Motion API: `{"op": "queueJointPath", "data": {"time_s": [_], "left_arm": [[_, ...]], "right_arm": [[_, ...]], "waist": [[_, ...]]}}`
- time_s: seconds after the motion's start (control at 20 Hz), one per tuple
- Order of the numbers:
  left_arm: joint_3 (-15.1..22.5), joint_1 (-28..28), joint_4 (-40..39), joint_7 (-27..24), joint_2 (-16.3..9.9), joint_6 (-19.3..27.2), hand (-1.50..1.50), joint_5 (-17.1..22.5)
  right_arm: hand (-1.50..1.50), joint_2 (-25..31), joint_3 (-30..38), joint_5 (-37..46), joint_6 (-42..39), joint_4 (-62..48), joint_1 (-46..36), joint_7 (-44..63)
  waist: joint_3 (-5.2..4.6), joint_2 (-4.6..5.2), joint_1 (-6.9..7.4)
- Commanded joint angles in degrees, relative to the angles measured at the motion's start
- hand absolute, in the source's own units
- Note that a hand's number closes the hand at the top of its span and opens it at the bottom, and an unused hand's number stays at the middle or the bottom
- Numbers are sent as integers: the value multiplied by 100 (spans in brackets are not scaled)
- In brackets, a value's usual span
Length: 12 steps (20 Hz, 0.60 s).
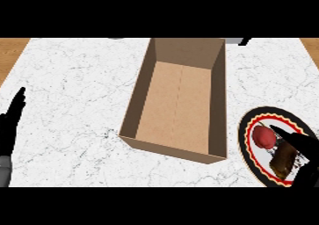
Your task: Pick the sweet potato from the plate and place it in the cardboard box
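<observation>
Head view only.

Plate (pixel 247 132) sits lower right of frame, black rim with red-and-cream scalloped band. Two items on it: a round red one (pixel 263 136) toward upper left of the plate, and the brown, elongated sweet potato (pixel 283 161) toward lower right. Potato's long axis runs roughly upper right to lower left, a bit steep.

Right hand (pixel 303 147) comes in from the lower right edge, fingers straight, tip pointing up-left over the plate. It overlies the potato's upper right side; can't tell if it touches. Not curled round anything, holds nothing.

Left hand (pixel 7 127) rests at the left edge, fingers straight and up, well apart from the plate.

Cardboard box (pixel 178 101) is centre frame, open top, long axis near vertical, its right wall just beside the plate's left rim.

Judgement: right hand is the one to grasp; potato lies directly under and slightly lower left of its fingers. Close across the short axis, then carry left into the box.
</observation>
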<state>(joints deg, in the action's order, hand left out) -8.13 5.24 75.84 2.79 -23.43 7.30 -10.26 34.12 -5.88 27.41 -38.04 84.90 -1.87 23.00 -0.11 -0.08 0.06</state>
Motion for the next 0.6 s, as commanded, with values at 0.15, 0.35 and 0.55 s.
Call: {"op": "queueJointPath", "data": {"time_s": [0.15, 0.35, 0.55], "left_arm": [[1, 35, 369, 329, 186, -93, 0, -204], [215, 19, 165, 158, 471, 200, 0, -401], [-53, 2, 38, 50, 293, -69, 0, -257]], "right_arm": [[150, -254, 136, 575, 116, -273, 69, -107], [150, -335, -312, 1591, 1509, -1134, -386, -960], [150, -359, -232, 1906, 1685, -920, -308, -936]], "waist": [[11, 4, -13], [16, 15, 33], [11, 7, -2]]}}
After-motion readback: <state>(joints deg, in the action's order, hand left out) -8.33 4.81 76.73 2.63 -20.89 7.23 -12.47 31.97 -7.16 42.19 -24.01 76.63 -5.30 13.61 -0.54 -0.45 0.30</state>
